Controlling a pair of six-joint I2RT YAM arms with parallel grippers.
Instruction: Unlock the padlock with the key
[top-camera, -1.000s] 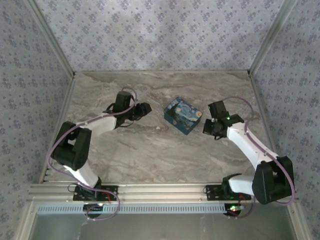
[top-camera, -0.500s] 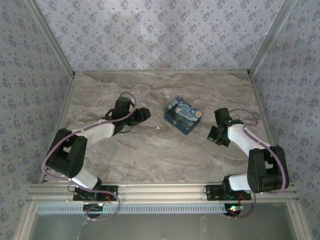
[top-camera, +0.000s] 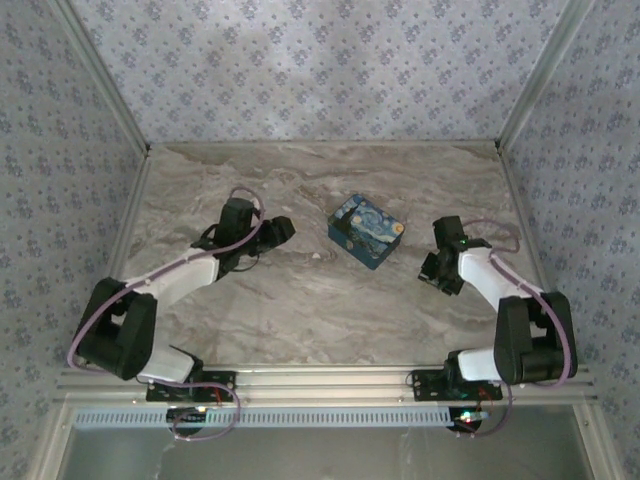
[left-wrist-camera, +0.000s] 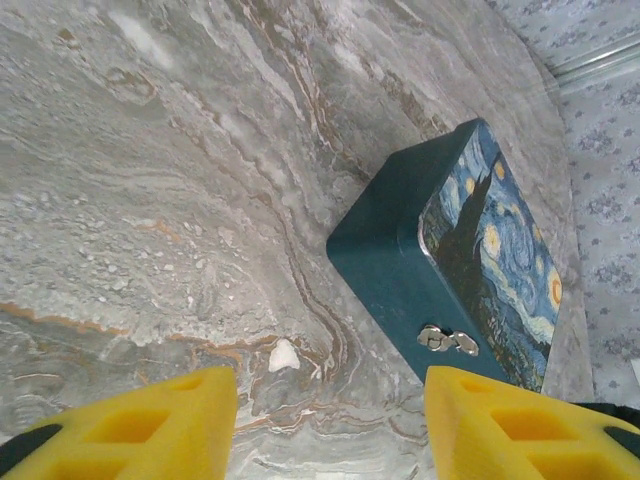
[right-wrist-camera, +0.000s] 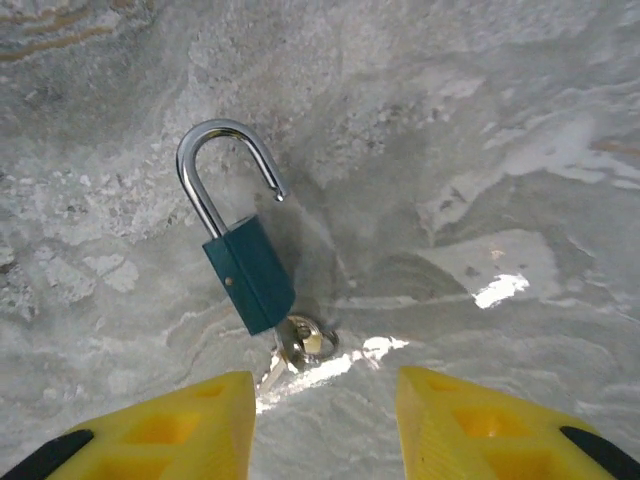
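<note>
Padlock (right-wrist-camera: 248, 272) is the small teal-bodied one lying flat on the counter (right-wrist-camera: 520, 140), just ahead of the right end effector (right-wrist-camera: 325, 405). It is not touching either yellow finger. The shackle (right-wrist-camera: 222, 170) points away from the fingers and one leg hangs free of the body, so it looks sprung open. The key (right-wrist-camera: 300, 345) sits at the keyhole end with a ring, nearest the fingers.

Right end effector is spread with nothing between the pads. Left end effector (left-wrist-camera: 330, 410) is spread too and empty, facing the starry-print box (left-wrist-camera: 470, 270) with a small latch, well apart from the padlock.

Handling, judged: stiff metal, small, dense for its size. The chrome shackle is slick and round, so a bad grip spot. Better to pinch across the flat painted body sides, though it lies low so the fingers must nearly scrape the counter. The key is thin and may swivel or pull out if bumped.
</note>
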